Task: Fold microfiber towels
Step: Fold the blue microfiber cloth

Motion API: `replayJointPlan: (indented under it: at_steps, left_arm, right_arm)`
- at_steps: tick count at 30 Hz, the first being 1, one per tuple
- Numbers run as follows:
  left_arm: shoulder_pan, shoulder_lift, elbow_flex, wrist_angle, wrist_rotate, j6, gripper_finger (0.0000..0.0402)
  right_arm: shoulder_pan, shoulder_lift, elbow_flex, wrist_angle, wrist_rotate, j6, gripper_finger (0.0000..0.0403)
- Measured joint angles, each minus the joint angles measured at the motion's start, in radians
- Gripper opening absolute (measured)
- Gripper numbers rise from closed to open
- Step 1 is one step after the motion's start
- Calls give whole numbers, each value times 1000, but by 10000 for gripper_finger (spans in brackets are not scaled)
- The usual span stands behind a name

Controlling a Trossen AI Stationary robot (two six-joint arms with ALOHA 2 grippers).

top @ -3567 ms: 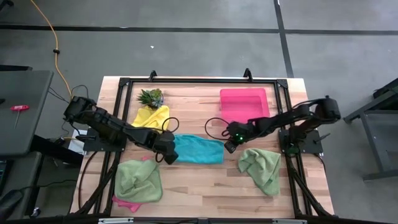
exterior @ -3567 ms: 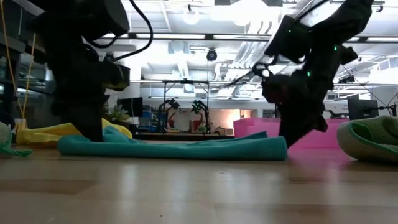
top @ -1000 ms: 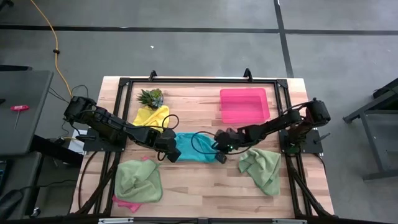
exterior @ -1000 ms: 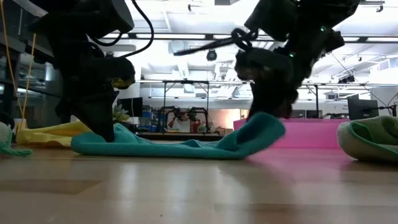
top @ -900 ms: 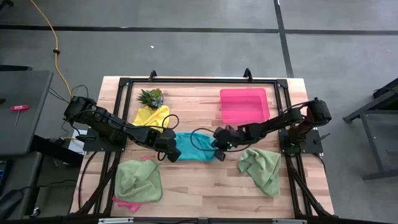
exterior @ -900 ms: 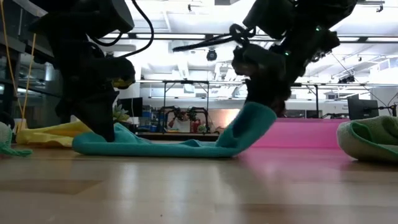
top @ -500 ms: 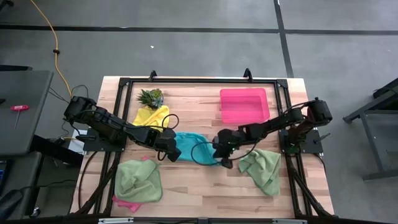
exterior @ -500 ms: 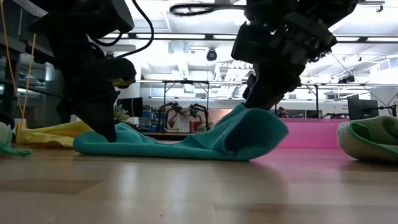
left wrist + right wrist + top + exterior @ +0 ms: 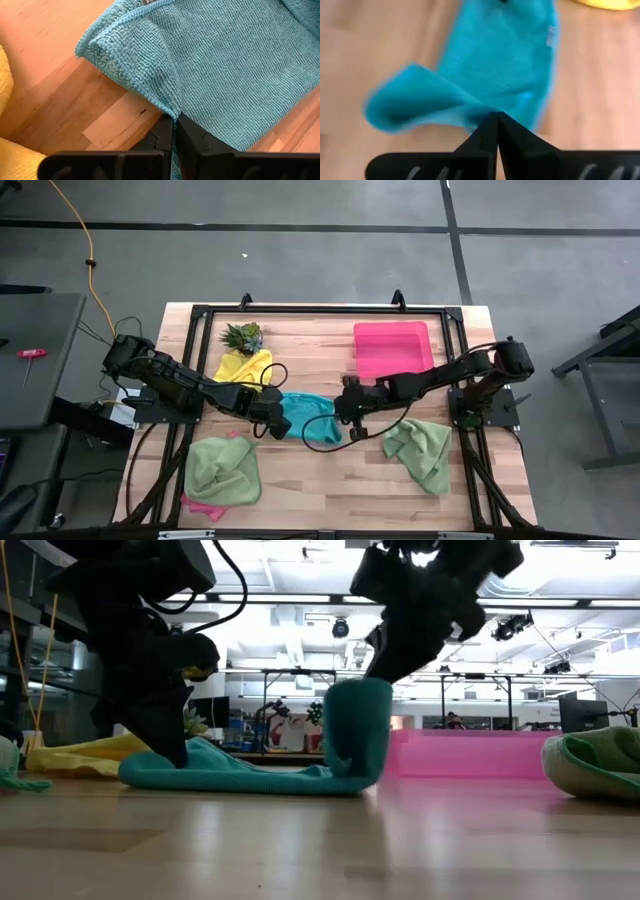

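From above, you see the teal towel (image 9: 305, 418) at the middle of the worktop (image 9: 330, 480), pinched at both ends: the left tool (image 9: 276, 427) clamps its left edge and the right tool (image 9: 346, 418) clamps its right edge, lifted above the cloth. The yellow towel (image 9: 242, 366) lies just behind the left tool, beside the small plant (image 9: 243, 336). One light green towel (image 9: 222, 470) sits front left on top of the pink towel (image 9: 203, 506); the other light green towel (image 9: 421, 450) sits front right. The pink tray (image 9: 392, 348) stands back right.

At table height, you see the teal towel's right end standing upright from the wood under the right tool (image 9: 392, 668), while the left tool (image 9: 172, 752) pins the other end down.

In the left wrist view, your closed fingers (image 9: 161, 139) nip the towel's hem.

In the right wrist view, the closed fingers (image 9: 487, 131) grip a raised fold of teal cloth.
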Motion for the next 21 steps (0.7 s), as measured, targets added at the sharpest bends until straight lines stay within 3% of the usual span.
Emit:
replayJointPlan:
  at_steps: [8,15,19,21]
  left_arm:
    - [0,0,0,0,-29,0,1]
    - [0,0,0,0,-30,0,1]
    - [0,0,0,0,-30,14,1]
    - [0,0,0,0,-28,16,1]
  right_arm:
    - [-4,0,95,-76,81,-147,0]
    - [-27,-1,15,-274,-53,97,0]
    - [-37,-24,-144,-184,-211,278,0]
    - [-37,-66,-221,-87,-236,393,0]
